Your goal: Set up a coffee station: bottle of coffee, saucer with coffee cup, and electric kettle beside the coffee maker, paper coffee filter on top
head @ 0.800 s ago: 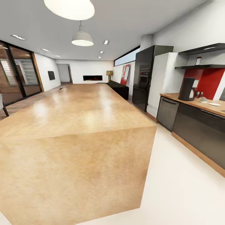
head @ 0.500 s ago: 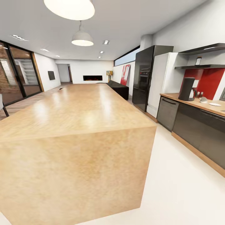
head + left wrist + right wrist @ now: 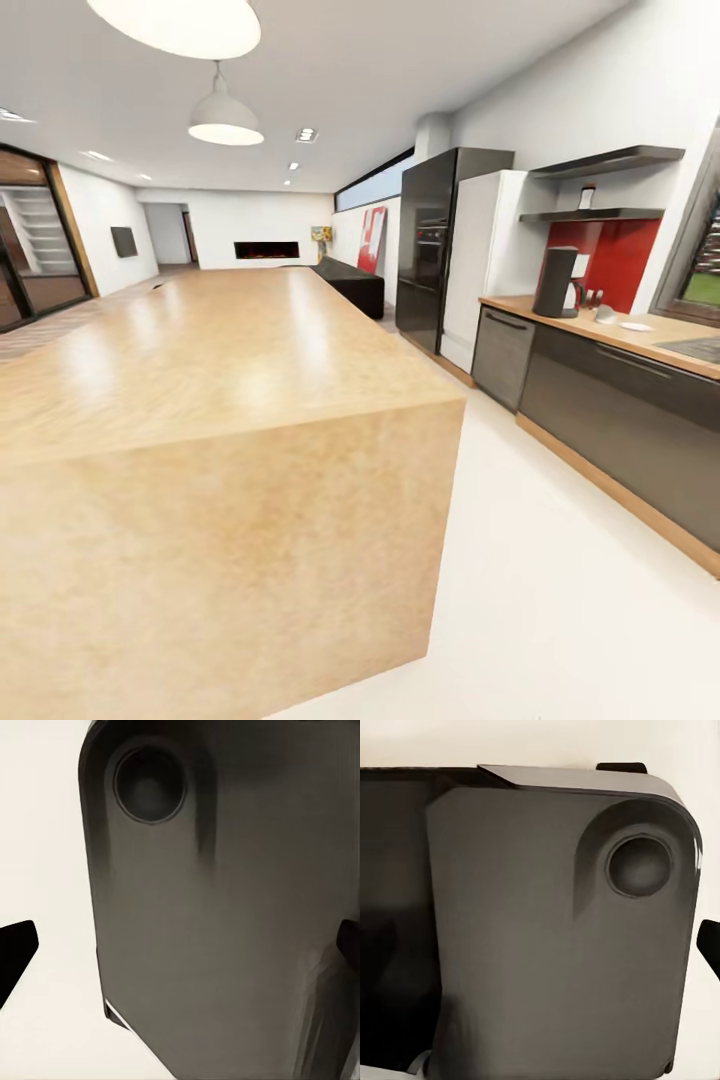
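Camera panned right since earlier frames; scene items unmoved. Coffee maker [image 3: 556, 283] stands on the counter [image 3: 600, 327], well apart from both arms; saucer [image 3: 635, 326] near it, bottle of coffee [image 3: 587, 196] on the shelf [image 3: 590, 214] above. Jaws' state: cannot tell.

A huge light-wood island [image 3: 220, 400] takes up the near side of an open room with a pale floor [image 3: 560, 600] and white walls. Two pendant lamps [image 3: 225, 115] hang overhead (both lit). Against the side wall stand a black oven tower [image 3: 430, 260], a white fridge [image 3: 475, 265], dark shelves [image 3: 600, 185] and a red backsplash [image 3: 620, 260]. A fireplace [image 3: 266, 249] glows far off.
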Tool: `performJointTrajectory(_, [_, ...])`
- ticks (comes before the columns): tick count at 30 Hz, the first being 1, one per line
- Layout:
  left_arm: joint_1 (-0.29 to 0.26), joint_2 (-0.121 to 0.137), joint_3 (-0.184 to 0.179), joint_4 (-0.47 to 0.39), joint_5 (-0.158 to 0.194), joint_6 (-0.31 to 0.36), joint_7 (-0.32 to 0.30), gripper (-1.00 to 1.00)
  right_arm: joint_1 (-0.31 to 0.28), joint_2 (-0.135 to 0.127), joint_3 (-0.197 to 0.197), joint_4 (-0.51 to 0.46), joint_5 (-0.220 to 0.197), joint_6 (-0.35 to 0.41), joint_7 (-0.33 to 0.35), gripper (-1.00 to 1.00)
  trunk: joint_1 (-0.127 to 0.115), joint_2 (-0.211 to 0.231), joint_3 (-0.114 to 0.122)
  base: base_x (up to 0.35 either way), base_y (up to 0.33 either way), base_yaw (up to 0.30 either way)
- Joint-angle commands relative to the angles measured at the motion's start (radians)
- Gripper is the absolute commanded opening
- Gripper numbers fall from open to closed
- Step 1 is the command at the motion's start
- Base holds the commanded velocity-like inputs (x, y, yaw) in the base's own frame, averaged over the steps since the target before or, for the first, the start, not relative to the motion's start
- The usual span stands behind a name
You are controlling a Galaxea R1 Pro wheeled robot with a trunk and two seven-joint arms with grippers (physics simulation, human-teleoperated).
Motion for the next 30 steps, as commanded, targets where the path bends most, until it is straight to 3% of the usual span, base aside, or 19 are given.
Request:
performJointTrajectory(1, [0.0, 0.0, -0.001, 0.0, 0.0, -0.001, -0.002, 1.0, -0.001, 0.0, -0.001, 0.0, 0.0, -0.002, 0.0, 1.0, 0.0, 0.0, -0.001, 0.0, 0.0, -0.266])
performJointTrajectory(12, [0.0, -0.001, -0.001, -0.002, 0.003, 0.0, -0.004, 1.0, -0.001, 0.0, -0.001, 0.0, 0.0, -0.026, 0.0, 1.0, 0.0, 0.0, -0.001, 0.0, 0.0, -0.267])
performJointTrajectory(30, [0.0, 0.0, -0.002, -0.002, 0.014, 0.002, -0.005, 1.0, -0.001, 0.0, -0.001, 0.0, 0.0, -0.027, 0.0, 1.0, -0.069, 0.126, 0.055, 0.0, 0.0, -0.267])
